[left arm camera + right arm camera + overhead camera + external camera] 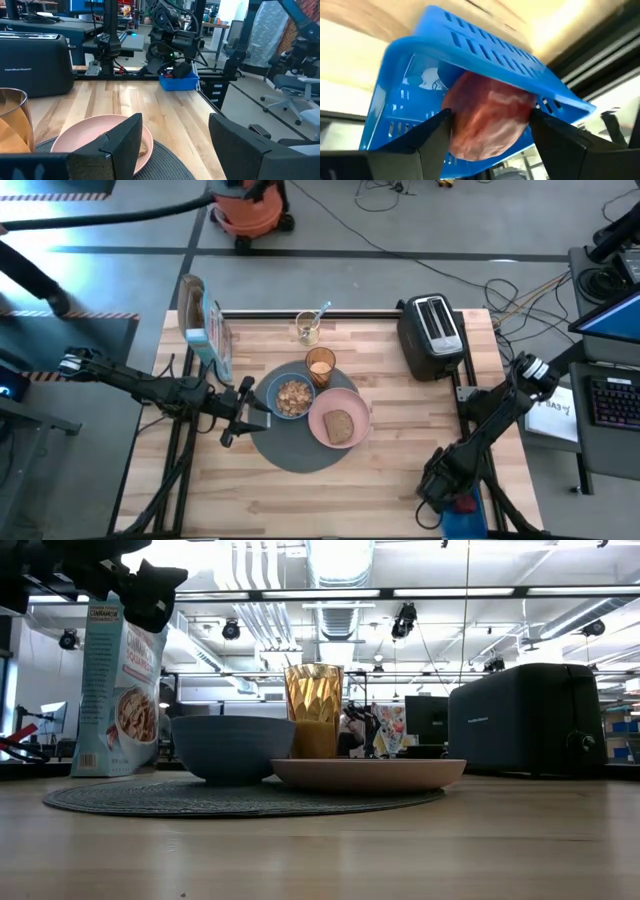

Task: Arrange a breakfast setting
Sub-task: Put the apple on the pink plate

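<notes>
Presently, done: bowl (pixel 293 397), plate (pixel 322 418) with toast (pixel 340 426), tumbler (pixel 320 366) on mat (pixel 290 448).
Left: spoon (pixel 318 315), far glass (pixel 307 329).
Right gripper (pixel 487 125): spread around red piece (pixel 487 122), apparently ungripped.
Left gripper (pixel 248 408): spread, empty.

Support surface: light wooden table (pixel 300 500) of butcher-block planks. Directly on it: round dark-grey mat (pixel 290 448) near centre; cereal box (pixel 205 330) upright at the far left; clear glass (pixel 308 328) at the far edge; black toaster (pixel 433 335) at the far right; blue basket (pixel 463 515) at the near right corner edge.
</notes>
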`<action>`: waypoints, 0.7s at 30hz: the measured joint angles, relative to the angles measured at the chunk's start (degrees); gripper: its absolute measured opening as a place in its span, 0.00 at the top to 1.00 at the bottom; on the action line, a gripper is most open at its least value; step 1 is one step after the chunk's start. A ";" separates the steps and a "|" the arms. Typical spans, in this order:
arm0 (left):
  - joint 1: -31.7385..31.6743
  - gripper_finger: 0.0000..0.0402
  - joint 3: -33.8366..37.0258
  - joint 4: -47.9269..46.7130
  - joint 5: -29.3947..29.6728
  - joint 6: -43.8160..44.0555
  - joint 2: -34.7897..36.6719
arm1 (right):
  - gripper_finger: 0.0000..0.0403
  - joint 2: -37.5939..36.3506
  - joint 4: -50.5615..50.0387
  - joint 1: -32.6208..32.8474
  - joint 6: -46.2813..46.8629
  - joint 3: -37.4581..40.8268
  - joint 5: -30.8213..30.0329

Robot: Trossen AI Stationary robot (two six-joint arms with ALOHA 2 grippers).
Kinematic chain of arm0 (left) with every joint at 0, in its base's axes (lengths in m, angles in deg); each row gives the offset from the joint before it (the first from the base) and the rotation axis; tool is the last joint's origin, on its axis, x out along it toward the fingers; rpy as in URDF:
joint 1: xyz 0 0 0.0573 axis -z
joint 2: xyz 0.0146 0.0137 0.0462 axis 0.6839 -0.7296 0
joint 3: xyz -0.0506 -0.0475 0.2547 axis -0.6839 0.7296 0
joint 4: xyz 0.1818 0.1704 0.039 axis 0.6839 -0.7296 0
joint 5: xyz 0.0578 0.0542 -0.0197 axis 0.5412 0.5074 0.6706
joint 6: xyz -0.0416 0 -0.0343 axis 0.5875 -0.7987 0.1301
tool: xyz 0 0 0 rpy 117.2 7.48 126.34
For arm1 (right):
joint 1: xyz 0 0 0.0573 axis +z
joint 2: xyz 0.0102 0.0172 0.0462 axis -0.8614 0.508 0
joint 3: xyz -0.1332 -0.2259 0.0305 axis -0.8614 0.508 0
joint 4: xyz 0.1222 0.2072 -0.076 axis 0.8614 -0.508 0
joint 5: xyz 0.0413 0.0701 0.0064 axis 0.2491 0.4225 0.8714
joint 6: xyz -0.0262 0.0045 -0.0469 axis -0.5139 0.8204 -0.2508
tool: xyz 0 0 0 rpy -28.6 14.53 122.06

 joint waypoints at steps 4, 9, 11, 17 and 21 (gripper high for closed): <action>0.00 0.47 0.00 0.02 0.00 0.21 0.00 | 0.37 -0.04 3.34 0.00 -3.67 1.92 0.32; -0.01 0.47 0.00 0.04 0.00 1.03 0.00 | 0.37 -0.04 4.12 0.00 -5.42 3.30 0.07; -0.02 0.47 0.00 0.04 0.00 1.06 0.00 | 0.37 0.00 4.17 0.00 -5.44 3.54 -0.08; -0.02 0.47 0.00 0.03 0.00 1.11 0.00 | 0.43 0.06 4.59 0.00 -5.02 3.63 -0.07; -0.02 0.47 0.00 0.04 0.00 1.13 0.00 | 0.50 0.11 5.85 0.02 -8.02 3.70 -0.09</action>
